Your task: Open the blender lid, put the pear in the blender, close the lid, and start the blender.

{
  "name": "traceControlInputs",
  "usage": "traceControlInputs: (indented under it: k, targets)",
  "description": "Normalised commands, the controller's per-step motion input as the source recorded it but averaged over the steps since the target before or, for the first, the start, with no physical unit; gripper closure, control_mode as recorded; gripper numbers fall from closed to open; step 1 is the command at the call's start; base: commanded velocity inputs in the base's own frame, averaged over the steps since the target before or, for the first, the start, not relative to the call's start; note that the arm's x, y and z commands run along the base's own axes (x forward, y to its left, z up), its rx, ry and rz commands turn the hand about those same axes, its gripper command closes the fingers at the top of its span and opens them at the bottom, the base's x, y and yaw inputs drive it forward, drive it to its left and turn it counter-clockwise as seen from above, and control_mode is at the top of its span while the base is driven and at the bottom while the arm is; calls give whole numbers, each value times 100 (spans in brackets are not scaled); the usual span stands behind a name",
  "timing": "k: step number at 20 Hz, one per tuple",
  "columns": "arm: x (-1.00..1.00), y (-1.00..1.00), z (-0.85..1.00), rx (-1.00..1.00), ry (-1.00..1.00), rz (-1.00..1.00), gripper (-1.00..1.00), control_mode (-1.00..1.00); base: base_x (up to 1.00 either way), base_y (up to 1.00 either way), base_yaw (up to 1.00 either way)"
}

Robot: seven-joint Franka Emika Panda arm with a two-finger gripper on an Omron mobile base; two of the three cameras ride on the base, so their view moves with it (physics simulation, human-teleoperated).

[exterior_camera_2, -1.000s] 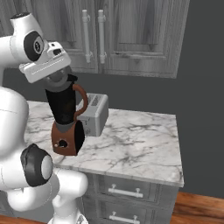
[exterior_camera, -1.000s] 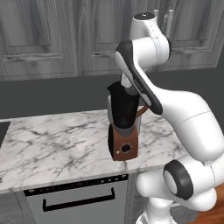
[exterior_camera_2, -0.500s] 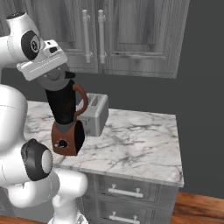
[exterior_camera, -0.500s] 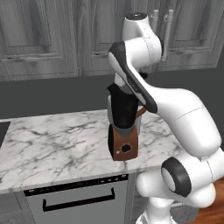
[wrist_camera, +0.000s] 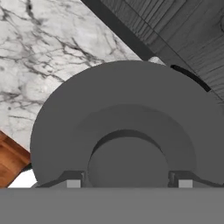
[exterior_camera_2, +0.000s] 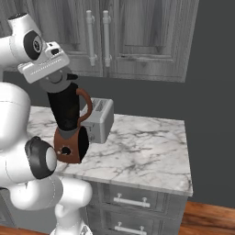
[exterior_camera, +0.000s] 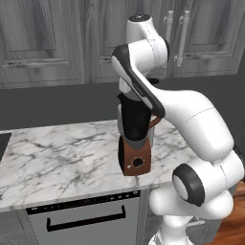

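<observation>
The blender (exterior_camera: 135,139) has a near-black jar, a curved brown handle and a reddish-brown base with a black knob. Directly under the pincer, the blender lid (wrist_camera: 127,127) is plain dark grey. Below it spreads a white counter (exterior_camera_2: 137,147) veined with grey marble, bearing a silver-grey toaster (exterior_camera_2: 98,120), backed by grey wood-grain cabinets (exterior_camera_2: 137,36).
</observation>
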Motion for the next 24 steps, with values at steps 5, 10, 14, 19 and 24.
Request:
traceControlInputs:
  k: [5, 10, 14, 19, 24]
  targets:
    - [0, 0, -65, 0, 0, 0, 100, -100, 0, 0, 0]
    - [0, 0, -77, 0, 0, 0, 100, -100, 0, 0, 0]
    - [-1, 0, -67, 0, 0, 0, 100, -100, 0, 0, 0]
    - [-1, 0, -83, 0, 0, 0, 100, -100, 0, 0, 0]
    - [-3, -20, -82, 2, 0, 0, 100, -100, 0, 0, 0]
